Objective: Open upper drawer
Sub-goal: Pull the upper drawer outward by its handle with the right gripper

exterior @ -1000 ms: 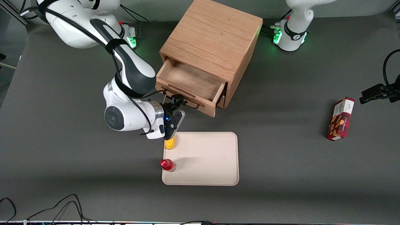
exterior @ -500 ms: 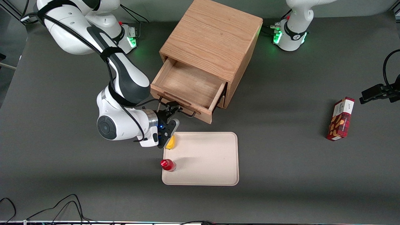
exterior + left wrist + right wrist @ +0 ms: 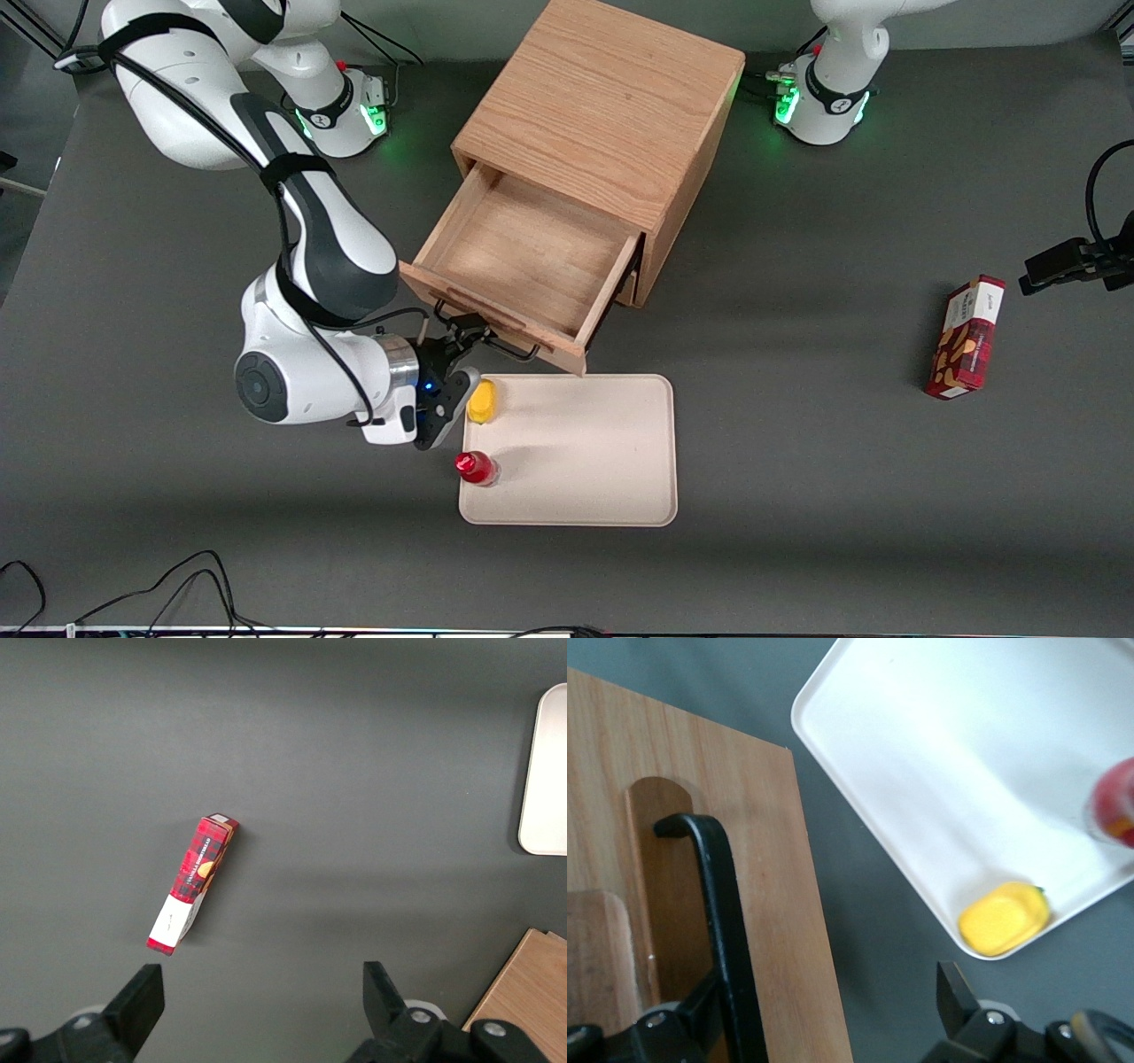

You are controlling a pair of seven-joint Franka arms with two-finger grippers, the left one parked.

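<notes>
The upper drawer (image 3: 523,257) of the oak cabinet (image 3: 602,97) stands pulled well out, and its bare wooden inside shows. Its black wire handle (image 3: 487,341) runs along the drawer front (image 3: 744,859). My right gripper (image 3: 461,341) is at that handle, on the side nearer the front camera. In the right wrist view the gripper (image 3: 828,992) is open. The handle bar (image 3: 726,921) lies between the fingers, close against one finger (image 3: 700,1005), while the other finger (image 3: 957,992) hangs over bare table. The bottom drawer is hidden under the open one.
A cream tray (image 3: 602,461) lies just in front of the open drawer, holding a yellow piece (image 3: 482,400) and a red-capped bottle (image 3: 474,467) close to my wrist. A red snack box (image 3: 966,337) lies toward the parked arm's end.
The upper drawer has slid farther out of the cabinet toward the front camera. My gripper has moved the same way with the handle, uncovering the yellow piece.
</notes>
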